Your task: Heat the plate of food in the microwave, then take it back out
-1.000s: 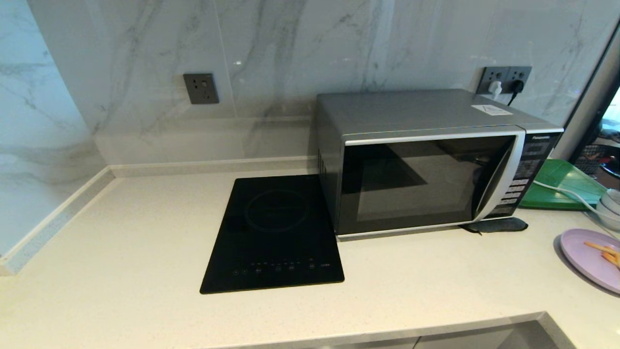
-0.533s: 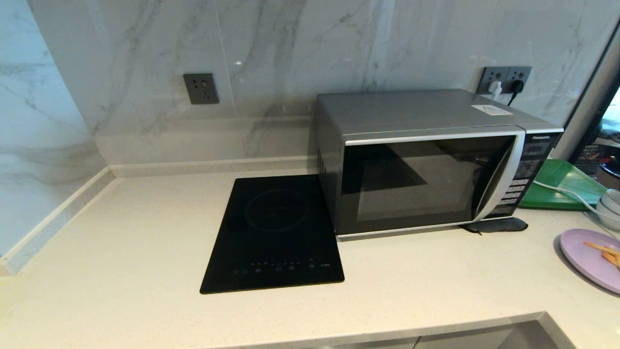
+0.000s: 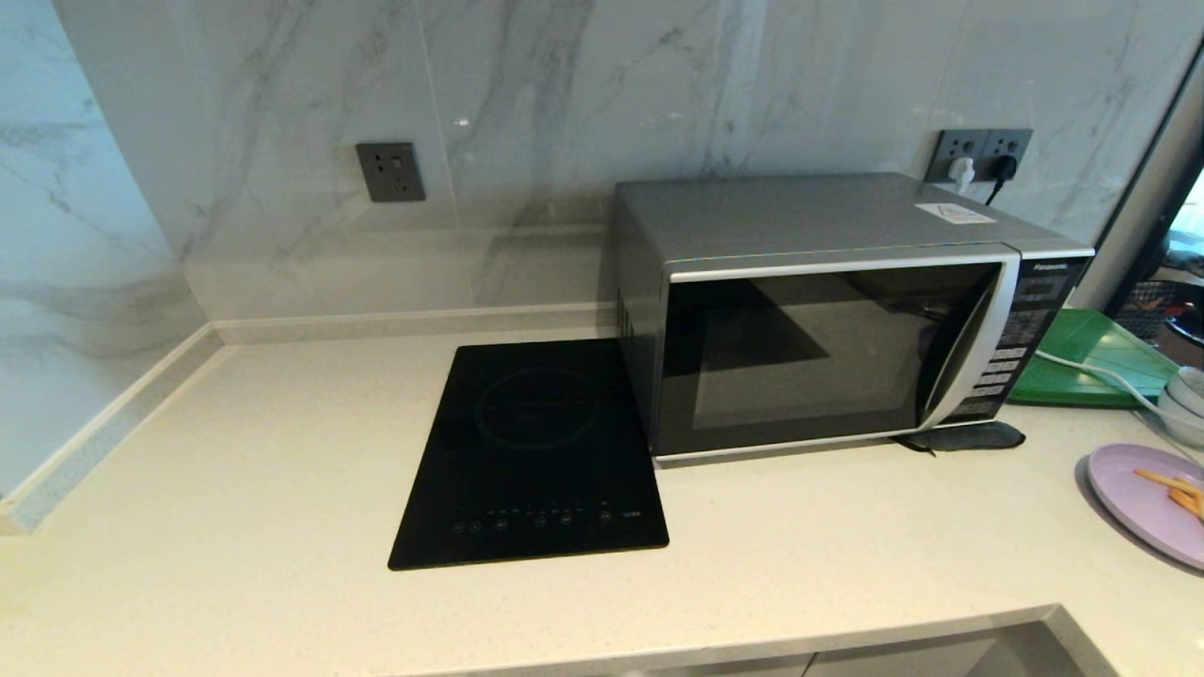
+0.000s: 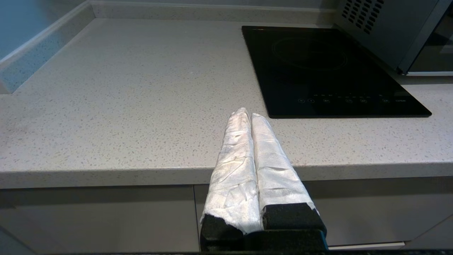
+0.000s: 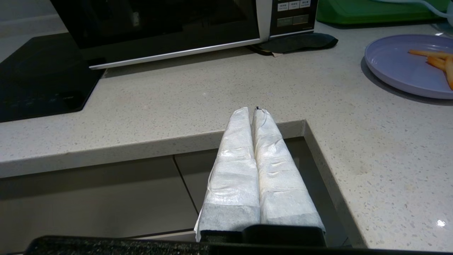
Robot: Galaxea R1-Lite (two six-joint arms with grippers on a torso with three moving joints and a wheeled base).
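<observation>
Both grippers, left gripper [image 4: 247, 114] and right gripper [image 5: 251, 110], pressed fully together on nothing, parked off the near edge of the counter [image 3: 282, 451] and absent from the head view. Nothing of the task done by the look of it: microwave [image 3: 828, 320] with door closed, far right of centre; plate of food [image 3: 1143, 503] on the counter at the far right edge, well apart from the microwave; opening, loading, heating and retrieval all left. Nearby: black induction hob [image 3: 531, 461] touching the microwave's left side, dark pad [image 3: 959, 438] under its front right corner, green tray [image 3: 1091, 362], white cable [image 3: 1096, 374] and stacked bowls [image 3: 1187, 395] behind the plate; nothing between plate and door.
</observation>
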